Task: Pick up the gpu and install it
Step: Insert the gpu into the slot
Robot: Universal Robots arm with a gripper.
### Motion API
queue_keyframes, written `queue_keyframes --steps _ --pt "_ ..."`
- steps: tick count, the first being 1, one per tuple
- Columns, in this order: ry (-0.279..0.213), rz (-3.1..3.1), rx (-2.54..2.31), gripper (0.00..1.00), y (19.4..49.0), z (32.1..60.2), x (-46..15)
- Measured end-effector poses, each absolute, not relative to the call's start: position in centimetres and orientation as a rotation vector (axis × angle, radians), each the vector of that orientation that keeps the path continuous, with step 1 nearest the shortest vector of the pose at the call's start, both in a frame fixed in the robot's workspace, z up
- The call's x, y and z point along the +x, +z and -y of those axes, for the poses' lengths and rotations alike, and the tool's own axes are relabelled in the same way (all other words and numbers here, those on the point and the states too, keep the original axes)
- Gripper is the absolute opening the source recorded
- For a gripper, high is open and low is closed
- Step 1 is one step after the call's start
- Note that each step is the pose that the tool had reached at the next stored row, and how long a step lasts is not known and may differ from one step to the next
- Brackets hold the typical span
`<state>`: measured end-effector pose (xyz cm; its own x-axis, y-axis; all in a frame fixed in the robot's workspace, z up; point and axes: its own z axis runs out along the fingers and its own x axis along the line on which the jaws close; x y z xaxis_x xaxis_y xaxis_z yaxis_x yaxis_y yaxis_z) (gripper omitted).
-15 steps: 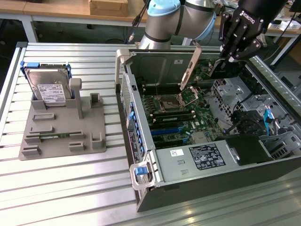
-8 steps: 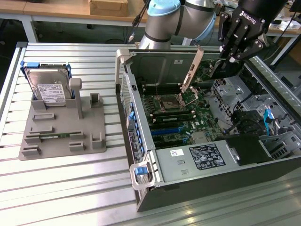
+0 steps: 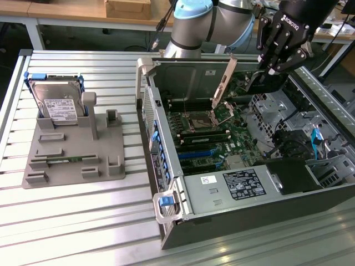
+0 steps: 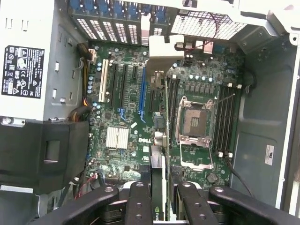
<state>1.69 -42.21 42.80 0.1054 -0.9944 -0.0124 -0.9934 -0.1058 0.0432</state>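
Black hand [image 4: 161, 190] clamped on gpu [image 4: 158, 171] | card edge-on, its face hidden | over motherboard [image 4: 126, 108], contact hard to tell

The hand [image 3: 267, 66] is black with white letters. The gpu [image 3: 223, 83] has a shiny silver end and a green edge. The motherboard [image 3: 213, 130] is dark green with blue slots [image 3: 198, 154], one white slot [image 4: 102, 80] and a silver square with thin stripes [image 4: 116, 138]. The computer case [image 3: 233, 221] is grey and black with a blue latch [image 3: 165, 200]. The hard drive [image 3: 58, 102] is silver with a white label, on a grey stand [image 3: 72, 160]. The tabletop [image 3: 83, 227] is silver with long stripes
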Motion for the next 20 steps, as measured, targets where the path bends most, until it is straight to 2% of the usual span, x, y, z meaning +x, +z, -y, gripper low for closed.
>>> queue_keyframes --steps 20 --pt "-0.060 2.107 2.298 0.27 41.86 42.21 1.35"
